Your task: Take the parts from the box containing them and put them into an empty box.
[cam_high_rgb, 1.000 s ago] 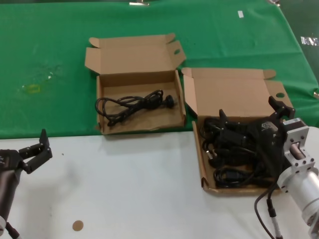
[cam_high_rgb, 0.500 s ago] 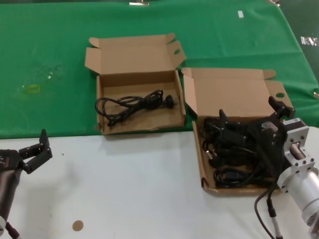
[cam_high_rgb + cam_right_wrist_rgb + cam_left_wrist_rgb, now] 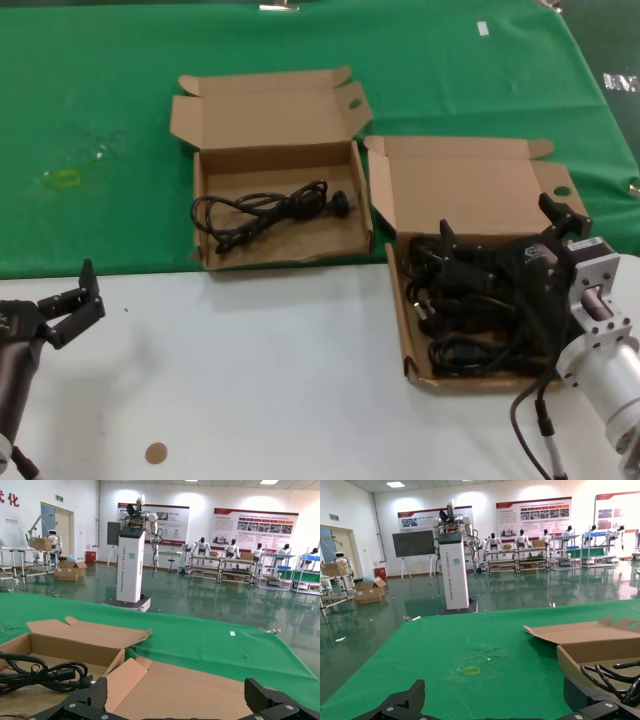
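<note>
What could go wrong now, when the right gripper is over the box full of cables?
1. The cables in the right box lie tangled in a pile, so the open right gripper might lift several at once, or drag the box.
2. The left box already holds one cable; a dangling plug might catch on its near wall during transfer.
The left gripper waits at the table's near left.

Black cables point(image 3: 470, 310) fill right box point(image 3: 470, 190); left box point(image 3: 270, 115) holds one
</note>
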Robot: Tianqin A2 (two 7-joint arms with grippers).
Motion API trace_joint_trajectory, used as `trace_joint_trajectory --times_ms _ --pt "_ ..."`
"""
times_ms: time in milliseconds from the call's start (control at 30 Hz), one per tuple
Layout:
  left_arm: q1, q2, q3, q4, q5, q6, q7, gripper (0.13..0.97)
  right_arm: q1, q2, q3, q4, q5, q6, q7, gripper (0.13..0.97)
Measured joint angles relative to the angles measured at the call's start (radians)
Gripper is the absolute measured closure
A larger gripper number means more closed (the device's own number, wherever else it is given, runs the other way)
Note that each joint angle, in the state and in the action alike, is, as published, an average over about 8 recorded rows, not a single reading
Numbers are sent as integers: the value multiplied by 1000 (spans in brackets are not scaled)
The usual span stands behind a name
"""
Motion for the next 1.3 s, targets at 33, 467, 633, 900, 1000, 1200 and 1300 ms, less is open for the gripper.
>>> trace_joint_trajectory --times_ms 33,467,633,900,1000,1200,1300 --pt "0 0 0 0 0 0 0 132 0 0 0 0 0 0 0 129" --pt "0 0 0 0 0 0 0 132 0 0 0 0 0 0 0 129" --pt "0 0 0 0 0 0 0 132 0 0 0 0 0 0 0 129" --pt "0 0 0 0 0 0 0 132 0 0 0 0 0 0 0 129" --pt "0 0 0 0 0 0 0 132 0 0 0 0 0 0 0 129" --pt "0 0 0 0 0 0 0 132 0 0 0 0 0 0 0 129" --pt "0 0 0 0 0 0 0 132 0 0 0 0 0 0 0 129"
